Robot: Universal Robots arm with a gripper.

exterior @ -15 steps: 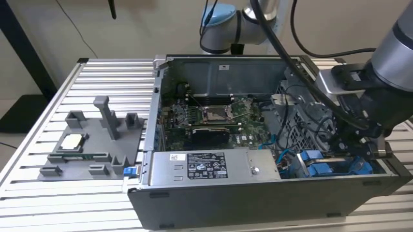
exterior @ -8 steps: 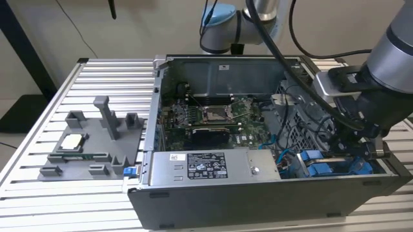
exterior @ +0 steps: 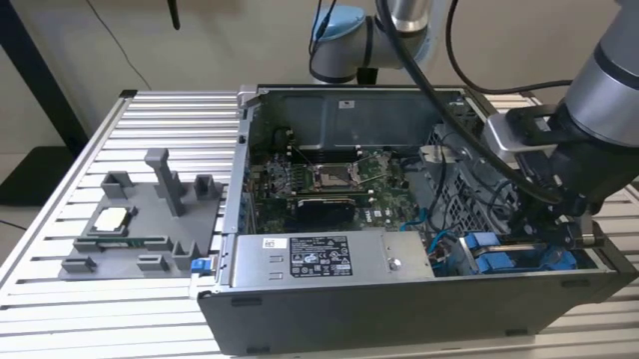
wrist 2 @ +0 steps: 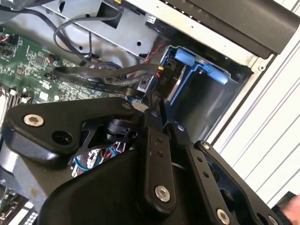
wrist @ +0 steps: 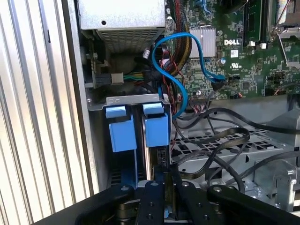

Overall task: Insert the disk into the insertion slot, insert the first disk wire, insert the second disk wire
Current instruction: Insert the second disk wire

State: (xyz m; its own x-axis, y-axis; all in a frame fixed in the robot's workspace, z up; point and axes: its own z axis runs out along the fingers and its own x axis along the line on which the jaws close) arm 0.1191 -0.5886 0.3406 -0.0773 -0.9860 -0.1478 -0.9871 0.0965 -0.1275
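Observation:
The disk (wrist: 160,154) stands on edge in the insertion slot (wrist: 133,101), held in its blue carrier (wrist: 156,130); the carrier (wrist 2: 197,65) also shows in the second wrist view. In the exterior view the blue carriers (exterior: 499,258) sit in the case's near corner on that view's right. My gripper (wrist: 165,180) is right at the disk's end, its fingers nearly together on a black wire connector (wrist 2: 146,85). A flat black disk wire (wrist 2: 103,82) trails from that connector. The gripper (wrist 2: 157,105) points into the bay. From outside, the gripper (exterior: 569,224) reaches down into the case.
A grey labelled power-supply box (exterior: 330,258) lies along the case front. The green motherboard (exterior: 319,179) fills the middle. A looping blue cable (wrist: 178,89) and black wires (wrist: 220,140) crowd the space beside the bay. A grey fixture (exterior: 140,224) stands on the slatted table.

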